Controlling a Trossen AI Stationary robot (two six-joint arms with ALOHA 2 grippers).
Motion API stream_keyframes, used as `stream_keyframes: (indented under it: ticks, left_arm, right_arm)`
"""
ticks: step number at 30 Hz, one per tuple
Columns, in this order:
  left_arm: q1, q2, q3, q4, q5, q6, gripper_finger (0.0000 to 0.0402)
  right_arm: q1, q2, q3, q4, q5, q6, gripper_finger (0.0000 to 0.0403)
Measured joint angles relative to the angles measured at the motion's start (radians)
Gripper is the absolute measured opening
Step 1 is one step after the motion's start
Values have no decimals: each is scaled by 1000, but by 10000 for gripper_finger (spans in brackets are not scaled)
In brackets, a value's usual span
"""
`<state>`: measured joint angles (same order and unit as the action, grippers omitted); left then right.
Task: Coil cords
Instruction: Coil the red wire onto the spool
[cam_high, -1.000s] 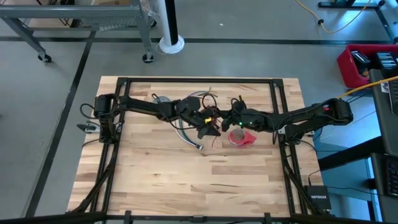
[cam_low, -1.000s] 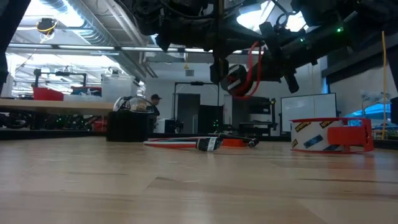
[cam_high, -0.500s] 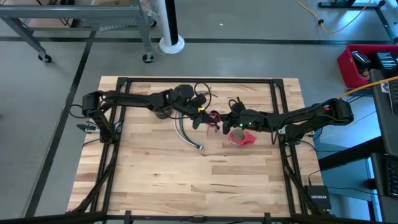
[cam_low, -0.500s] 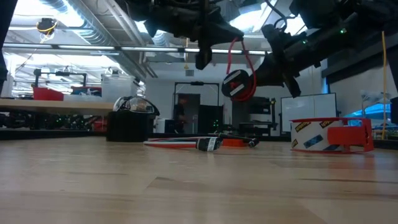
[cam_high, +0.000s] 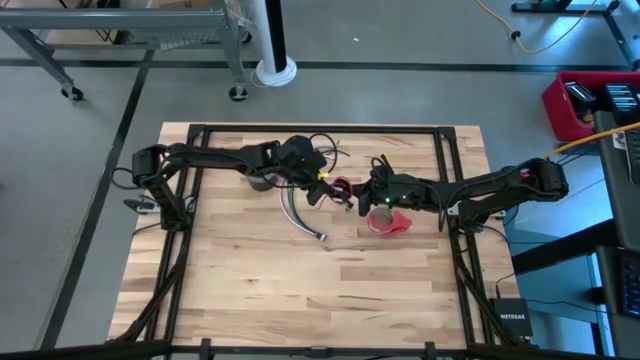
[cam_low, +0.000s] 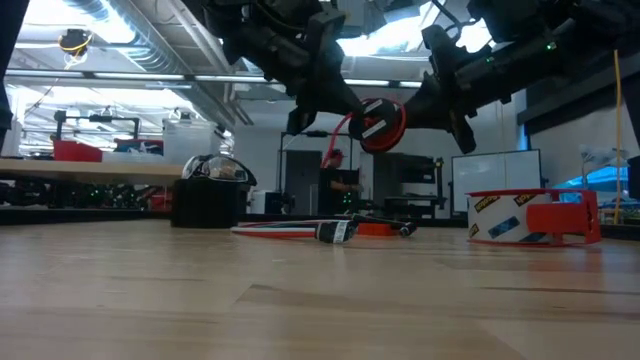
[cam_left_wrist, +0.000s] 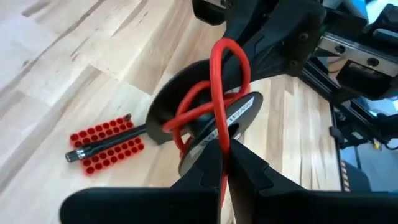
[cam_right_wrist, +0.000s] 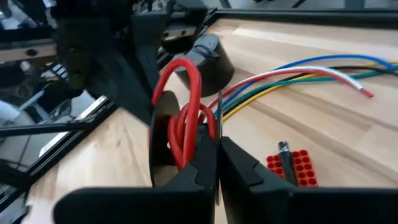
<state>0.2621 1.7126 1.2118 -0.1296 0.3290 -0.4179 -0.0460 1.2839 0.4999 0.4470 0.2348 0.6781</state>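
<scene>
A small black spool wound with red wire hangs in the air above the table's middle, between my two grippers. My left gripper is shut on the red wire's loose stretch. My right gripper is shut on the spool. The long bundle of coloured wires lies flat on the wood below them, its plug end toward the near edge. In the right wrist view its coloured strands run across the table. My left gripper pinches the red wire between its two fingertips, slanting down from the table's left. The wire loops up from the fingers and back onto the spool, clear of the table. My right gripper pinches the rim of one thin black flange of the spool between its two fingers, coming almost level from the table's right. The spool stands on edge in the hold, lifted clear of the table.
A red tape roll sits on the table just under my right arm. A small red block with a dark pin on it lies beneath the spool. A dark round holder stands at the far left, with thin black loops beside it.
My left gripper has gone toward the table's far left and tipped up from pointing down to a slant. It has carried the red wire's loop over the spool, from its right side to its left in the low view. The spool stays lifted.
</scene>
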Motion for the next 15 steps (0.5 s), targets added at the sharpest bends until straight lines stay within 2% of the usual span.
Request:
stream_keyframes:
  ticks: [8, 15]
  left_arm:
    - [30, -40, 0, -43, -4, 17, 0]
    - [41, -92, 0, -167, -82, 37, 0]
  right_arm:
    - [0, 0, 0, -4, -19, 24, 7]
    - [0, 0, 0, 17, -25, 24, 7]
